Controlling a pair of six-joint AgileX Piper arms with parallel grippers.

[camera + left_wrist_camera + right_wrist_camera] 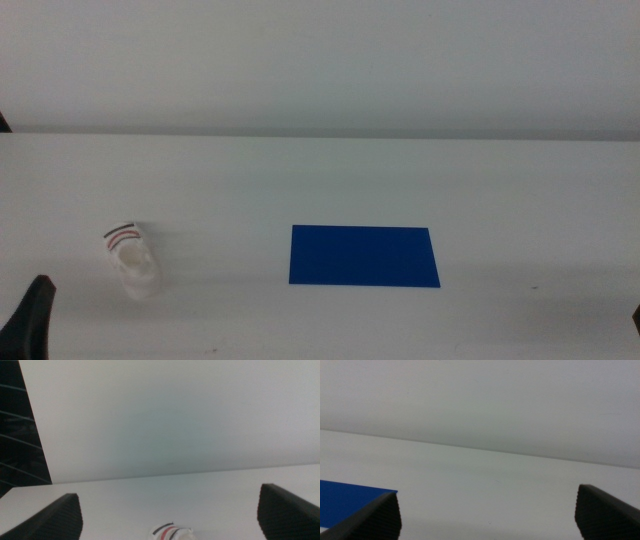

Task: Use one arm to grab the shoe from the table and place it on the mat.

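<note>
The small white shoe (132,262) with dark and red-pink straps lies on the white table (320,180) at the left. The royal-blue mat (363,256) lies flat near the middle, to the right of the shoe. My left gripper (30,320) shows only at the bottom left corner of the middle view, below and left of the shoe. In the left wrist view its jaws stand wide apart and empty (170,515), with the shoe's top (169,533) between them. My right gripper (487,512) is open and empty, with the mat's corner (350,502) beside one jaw.
A pale wall rises behind the table's far edge. A dark slatted area (20,435) shows at the side in the left wrist view.
</note>
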